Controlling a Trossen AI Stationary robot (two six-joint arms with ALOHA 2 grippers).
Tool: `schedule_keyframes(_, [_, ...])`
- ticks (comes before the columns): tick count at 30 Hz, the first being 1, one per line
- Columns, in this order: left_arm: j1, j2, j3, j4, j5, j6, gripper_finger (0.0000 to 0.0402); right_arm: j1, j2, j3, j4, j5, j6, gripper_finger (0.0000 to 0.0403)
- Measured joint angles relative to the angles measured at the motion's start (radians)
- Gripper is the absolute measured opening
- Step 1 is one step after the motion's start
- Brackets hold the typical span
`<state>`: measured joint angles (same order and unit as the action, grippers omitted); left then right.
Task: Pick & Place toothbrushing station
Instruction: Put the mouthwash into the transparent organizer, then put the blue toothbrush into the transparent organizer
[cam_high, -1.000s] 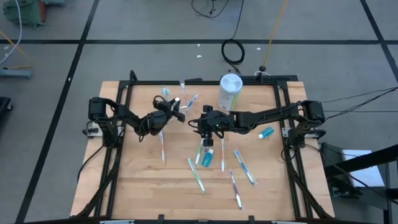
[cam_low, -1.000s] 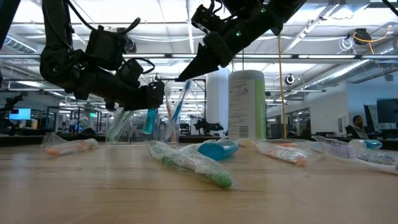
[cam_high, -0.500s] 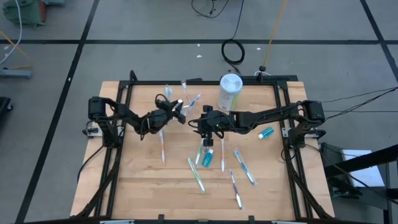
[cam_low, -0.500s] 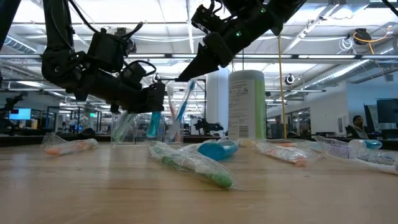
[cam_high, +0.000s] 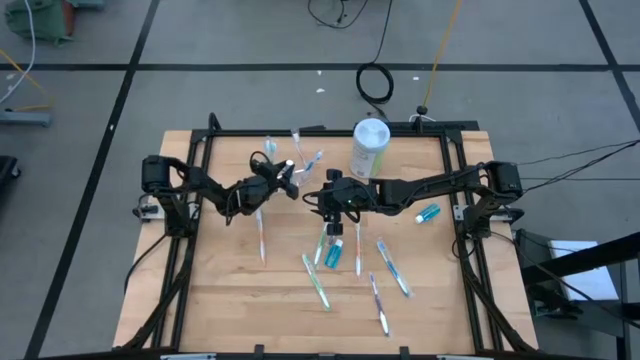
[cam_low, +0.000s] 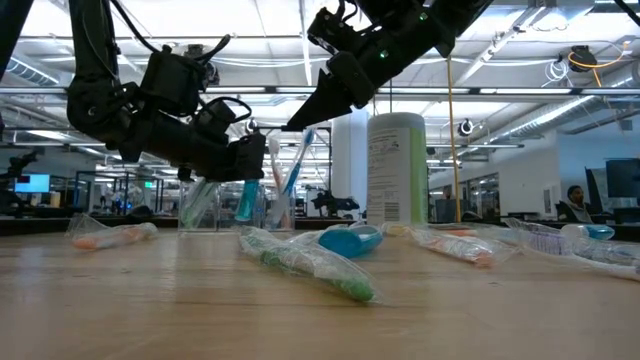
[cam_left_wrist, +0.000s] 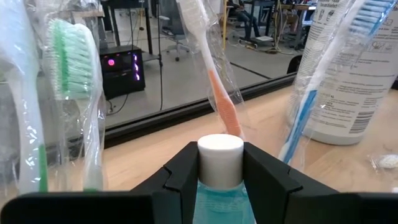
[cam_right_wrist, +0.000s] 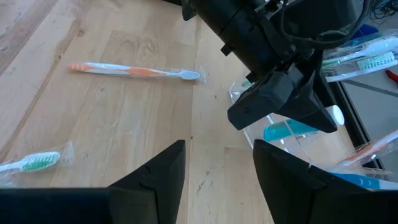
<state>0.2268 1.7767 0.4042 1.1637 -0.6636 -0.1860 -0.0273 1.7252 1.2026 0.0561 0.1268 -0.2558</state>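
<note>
The clear cup (cam_low: 215, 205) stands at the table's far middle and holds wrapped toothbrushes: a green one (cam_left_wrist: 68, 62), a white-and-orange one (cam_left_wrist: 211, 81) and a blue one (cam_left_wrist: 323, 93). My left gripper (cam_high: 282, 178) reaches nearly level over the cup, shut on a small teal tube (cam_left_wrist: 219, 193) with a white cap. My right gripper (cam_high: 335, 205) hangs open above the table's middle, just right of the cup, with nothing between its fingers (cam_right_wrist: 161, 168). My left gripper pinches the teal tube between its two fingers (cam_left_wrist: 267, 174), on the body just below the white cap (cam_left_wrist: 219, 152). The tube stands upright across the fingers, cap end up and body hanging down below them. It is clear of the table; whether it touches the cup, I cannot tell.
A tall pale-green canister (cam_high: 369, 148) with a white lid stands right of the cup. Several wrapped toothbrushes (cam_high: 316, 280) lie loose on the table's middle and near side, one orange (cam_right_wrist: 134, 71). Another teal tube (cam_high: 428, 212) lies at the right.
My left gripper has turned a little at the cup, and the teal tube in it has tipped with it. For the last half second it has kept still.
</note>
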Motion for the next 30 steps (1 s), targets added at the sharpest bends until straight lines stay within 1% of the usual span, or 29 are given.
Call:
schedule_keyframes(2, [0.000,0.000,0.000,-0.003,0.000,0.000,0.0128,0.000,0.000,0.000,0.000,0.000,0.000,0.0181])
schedule_keyframes(8, [0.009,0.000,0.001,-0.008,0.001,-0.011,0.0184,0.000,0.000,0.000,0.000,0.000,0.000,0.0181])
schedule_keyframes(11, [0.009,0.000,0.001,-0.008,0.000,-0.011,0.0200,0.000,0.000,0.000,0.000,0.000,0.000,0.0180])
schedule_keyframes(16, [0.008,0.000,0.000,0.011,0.001,-0.004,0.0199,0.000,0.000,0.000,0.000,0.000,0.000,0.0180])
schedule_keyframes(19, [0.008,-0.026,-0.002,-0.004,0.002,0.003,0.0193,0.000,0.000,0.000,0.000,0.000,0.000,0.0181])
schedule_keyframes(26, [-0.020,-0.148,-0.002,-0.012,0.001,0.091,0.0191,0.000,0.000,0.000,0.000,0.000,0.000,0.0180])
schedule_keyframes(30, [-0.056,-0.249,-0.002,-0.084,0.001,0.143,0.0191,0.003,0.000,0.000,0.000,0.000,0.009,0.0180])
